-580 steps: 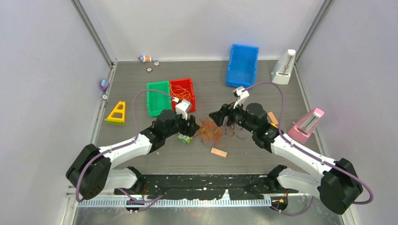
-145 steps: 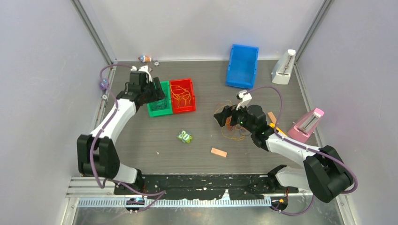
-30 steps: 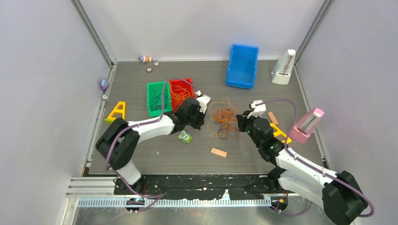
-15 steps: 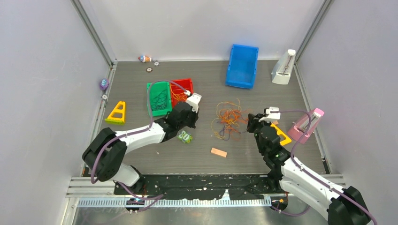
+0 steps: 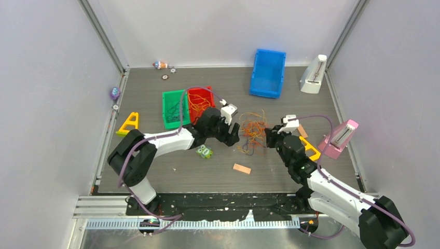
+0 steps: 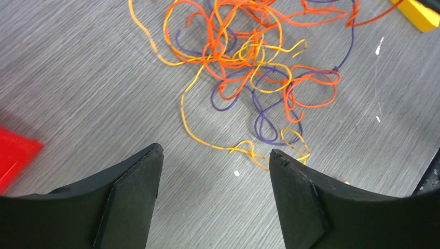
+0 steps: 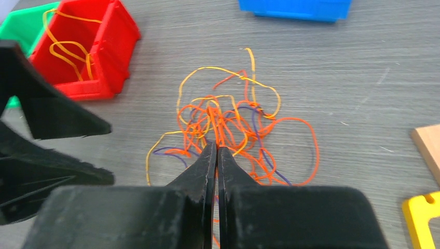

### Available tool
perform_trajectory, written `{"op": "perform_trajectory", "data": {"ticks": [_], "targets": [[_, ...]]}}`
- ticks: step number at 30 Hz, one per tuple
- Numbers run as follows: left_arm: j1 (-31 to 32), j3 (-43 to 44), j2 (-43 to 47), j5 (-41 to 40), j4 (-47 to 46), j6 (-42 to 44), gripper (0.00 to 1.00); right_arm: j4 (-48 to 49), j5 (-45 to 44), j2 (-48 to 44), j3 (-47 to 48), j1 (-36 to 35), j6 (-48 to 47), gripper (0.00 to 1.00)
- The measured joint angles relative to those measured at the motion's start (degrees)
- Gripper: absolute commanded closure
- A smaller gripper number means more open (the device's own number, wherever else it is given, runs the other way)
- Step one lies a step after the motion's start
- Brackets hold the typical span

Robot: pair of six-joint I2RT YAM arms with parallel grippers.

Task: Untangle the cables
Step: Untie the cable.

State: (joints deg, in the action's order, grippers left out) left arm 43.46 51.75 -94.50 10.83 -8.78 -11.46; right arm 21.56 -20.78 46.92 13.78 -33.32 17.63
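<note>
Mid-frame in the top view, the cables (image 5: 252, 132) lie as one loose tangle on the bench (image 5: 207, 171), between the two grippers. The left wrist view shows it best: orange, yellow-orange and purple strands looped through each other, knotted thickest toward the top centre, with one yellow-orange end trailing down toward the lower middle.

The left gripper (image 6: 214, 155) has its fingers spread wide and holds nothing. It hangs just short of that trailing end, with the bench showing between the fingers. The right gripper (image 7: 216, 148) has its fingers pressed together at the right edge of the tangle. Several orange strands run straight into its tips, so it appears to be pinching a few of them, though the contact itself is hidden.

The job looks partly done. In the upper left of the right wrist view, the red bin (image 7: 117, 52) already holds a few orange-yellow strands. In the top view, the green bin (image 5: 165, 109) beside it holds dark ones. So some cables have been freed and sorted by colour.

What is left is the clump on the bench. All three colours are crossed in it, and no strand lies fully apart from the others. I judge the task past its start but well short of the end, with many more strands to pull out.
</note>
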Motion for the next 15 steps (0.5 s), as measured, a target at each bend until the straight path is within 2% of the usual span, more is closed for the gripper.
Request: {"op": "perform_trajectory", "data": {"ticks": [5,8,15], "targets": [[0.4,2.7,-2.1,1.7,1.3,0.1,0.24,-4.0,6.4,-0.3,3.5,0.0,-0.9,0.94],[0.4,1.4,-0.9,0.5,0.2,0.1,0.18,-8.8,10.3,-0.9,9.4,0.0,-0.9,0.94],[0.4,-21.6,19.2,-4.3,-17.3,-0.7,0.16,-19.1,21.1,1.3,30.2,0.0,-0.2,0.94]]}}
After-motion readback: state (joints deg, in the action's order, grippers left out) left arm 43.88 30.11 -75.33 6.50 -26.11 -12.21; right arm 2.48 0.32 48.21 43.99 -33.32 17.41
